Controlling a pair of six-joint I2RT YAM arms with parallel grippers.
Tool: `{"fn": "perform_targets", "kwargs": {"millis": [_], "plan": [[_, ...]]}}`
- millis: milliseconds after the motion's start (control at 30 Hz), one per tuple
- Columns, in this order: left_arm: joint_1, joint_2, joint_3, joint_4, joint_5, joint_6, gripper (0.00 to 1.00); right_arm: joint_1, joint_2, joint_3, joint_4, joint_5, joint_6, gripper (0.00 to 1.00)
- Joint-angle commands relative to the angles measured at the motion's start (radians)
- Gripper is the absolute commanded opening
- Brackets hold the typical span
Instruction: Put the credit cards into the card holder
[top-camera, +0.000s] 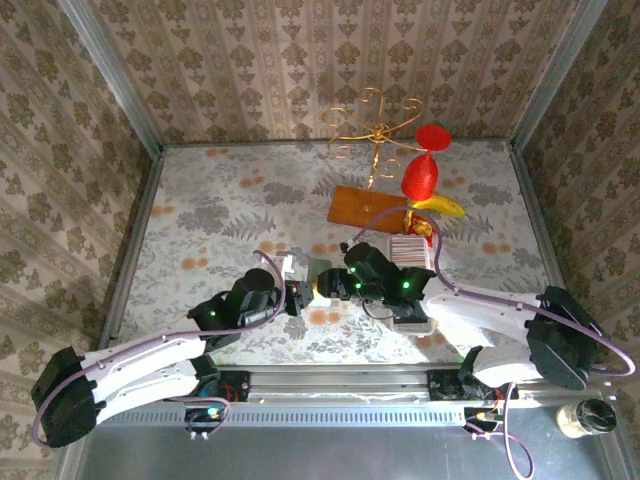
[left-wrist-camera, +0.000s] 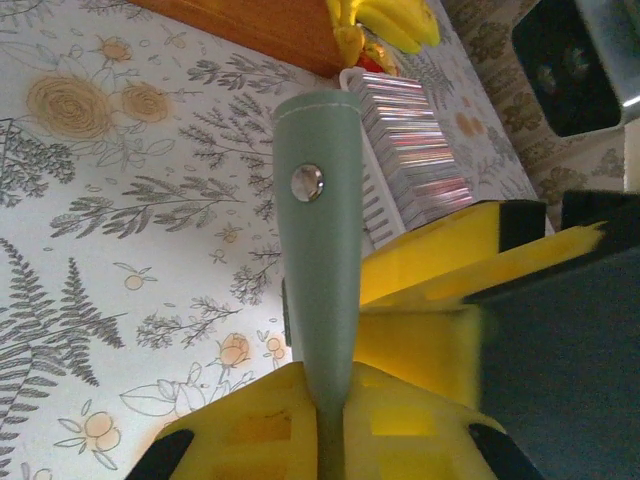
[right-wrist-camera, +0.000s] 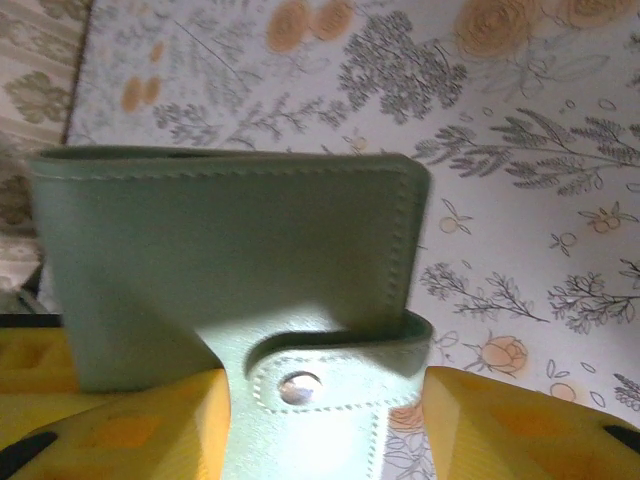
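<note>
While my left hand (left-wrist-camera: 325, 425) is clamped on the card holder (left-wrist-camera: 318, 230), the holder stands on edge over the worktop (left-wrist-camera: 120, 250), near the middle of its near half and between my two hands. The holder is a small grey-green folded wallet with a stitched seam along its border. From the left wrist it presents its narrow folded edge, which carries a round metal snap (left-wrist-camera: 307, 182). From the right wrist it presents its broad face, with a short tab and a snap at the lower edge. My right hand (right-wrist-camera: 325, 425) has its yellow fingers (right-wrist-camera: 520, 425) apart, one on each side of the tab. I cannot tell whether they touch it.

The credit cards (left-wrist-camera: 420, 150) stand packed on edge in a white ribbed tray (left-wrist-camera: 378, 215), just beyond the holder and close beside my right hand. Behind the tray are a brown wooden board (top-camera: 368, 207), a yellow object (top-camera: 440, 207), a red object (top-camera: 422, 175) and a gold wire stand (top-camera: 375, 125).

Wallpapered walls (top-camera: 60, 150) close the worktop at the left, rear and right. A metal rail (top-camera: 340, 385) runs along the near edge. The widest stretch of patterned worktop lies to the left of my left hand and beyond it.
</note>
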Motion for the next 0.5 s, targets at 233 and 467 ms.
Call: {"fn": "perform_targets", "kwargs": {"millis": [233,467], "plan": [[-0.010,-0.071,0.014,-0.055,-0.109,-0.011,0.00,0.003,0.088,0.041,-0.262,0.274,0.025,0.46],[-0.010,-0.080,-0.003,-0.057,-0.127,-0.038,0.00,0.005,0.044,0.013,-0.214,0.262,0.028,0.42]]}}
